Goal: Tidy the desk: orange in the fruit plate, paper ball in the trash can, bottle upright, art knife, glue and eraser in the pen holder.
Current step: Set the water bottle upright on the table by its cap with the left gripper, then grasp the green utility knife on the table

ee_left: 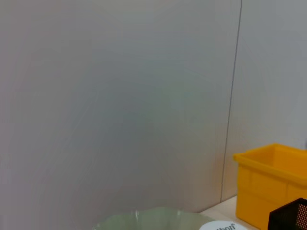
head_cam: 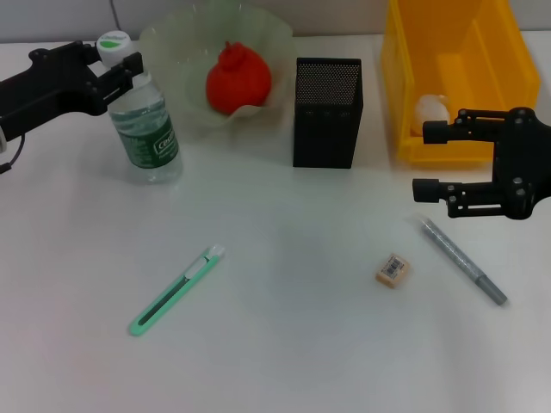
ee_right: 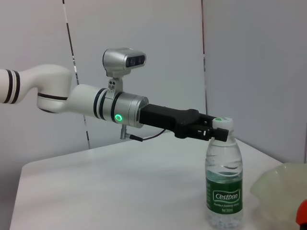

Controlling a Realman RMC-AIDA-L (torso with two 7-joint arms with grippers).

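Black and stiff, your left tool (head_cam: 120, 69) is closed on the neck of the clear plastic water bottle with the green label (head_cam: 145, 129), which stands upright on the white tabletop (head_cam: 284, 344) beside the pale green fruit plate (head_cam: 176, 39). If you pull away crooked, the bottle could tip. Your right tool (head_cam: 430, 159) hangs wide open and empty, just above the grey glue pen (head_cam: 462, 260).

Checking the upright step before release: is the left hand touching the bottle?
Touching. In the right wrist view the left hand is closed on the neck just under the cap of the upright bottle, with no gap; the head view agrees.
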